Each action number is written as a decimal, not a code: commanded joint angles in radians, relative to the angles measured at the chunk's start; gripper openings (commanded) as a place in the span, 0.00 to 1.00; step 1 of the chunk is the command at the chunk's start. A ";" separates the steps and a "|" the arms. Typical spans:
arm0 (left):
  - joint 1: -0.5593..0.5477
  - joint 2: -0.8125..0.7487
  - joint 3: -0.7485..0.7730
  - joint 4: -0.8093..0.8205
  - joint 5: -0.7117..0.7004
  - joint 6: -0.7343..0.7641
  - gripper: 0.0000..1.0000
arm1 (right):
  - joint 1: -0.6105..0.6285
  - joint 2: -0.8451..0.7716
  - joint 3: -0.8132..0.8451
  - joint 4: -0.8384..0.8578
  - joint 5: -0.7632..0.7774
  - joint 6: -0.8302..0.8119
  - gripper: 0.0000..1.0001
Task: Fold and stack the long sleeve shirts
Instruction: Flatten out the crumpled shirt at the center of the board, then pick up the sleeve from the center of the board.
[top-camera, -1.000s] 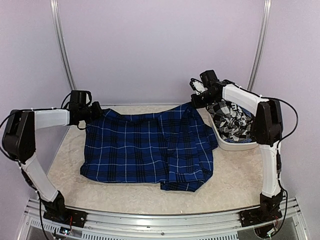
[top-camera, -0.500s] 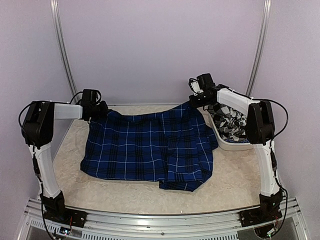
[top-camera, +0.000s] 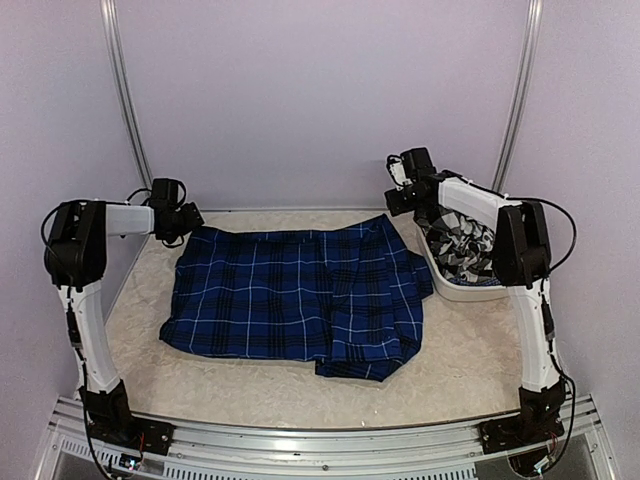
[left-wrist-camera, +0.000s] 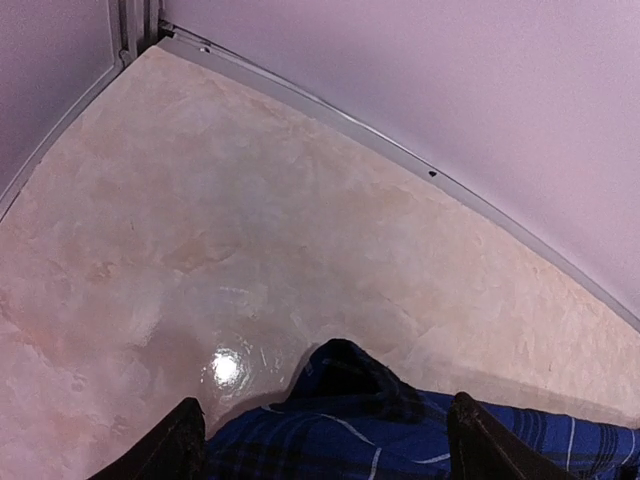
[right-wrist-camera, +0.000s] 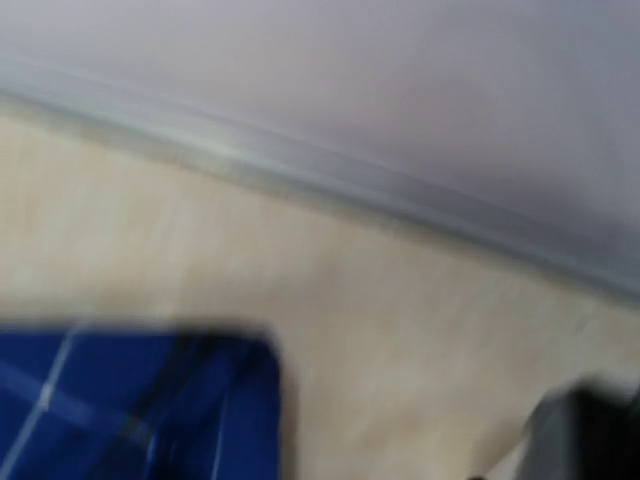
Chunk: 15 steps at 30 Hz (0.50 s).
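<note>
The royal blue plaid long sleeve shirt lies spread and partly folded on the table, its right side doubled into thicker layers. My left gripper hovers at the shirt's far left corner. In the left wrist view this gripper is open, the blue cloth lying loose between its dark fingers. My right gripper hangs open just above and behind the far right corner, clear of the cloth. The blurred right wrist view shows that corner flat on the table. A black-and-white checked shirt sits crumpled in a bin.
The white bin stands at the right edge of the beige table, under the right forearm. Lilac walls close the back and both sides, with a metal rail along the far edge.
Both grippers opened and let go of the blue shirt's far corners. The raised far edge dropped flat onto the table, and both grippers drew back slightly from it.
</note>
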 joint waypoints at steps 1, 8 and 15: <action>0.005 -0.054 -0.053 -0.005 0.010 0.011 0.80 | 0.022 -0.162 -0.206 0.041 -0.135 0.020 0.60; -0.031 -0.303 -0.336 0.153 0.169 -0.027 0.89 | 0.149 -0.536 -0.721 0.078 -0.275 0.114 0.65; -0.154 -0.573 -0.550 0.181 0.154 -0.025 0.99 | 0.273 -0.880 -1.088 0.004 -0.354 0.284 0.69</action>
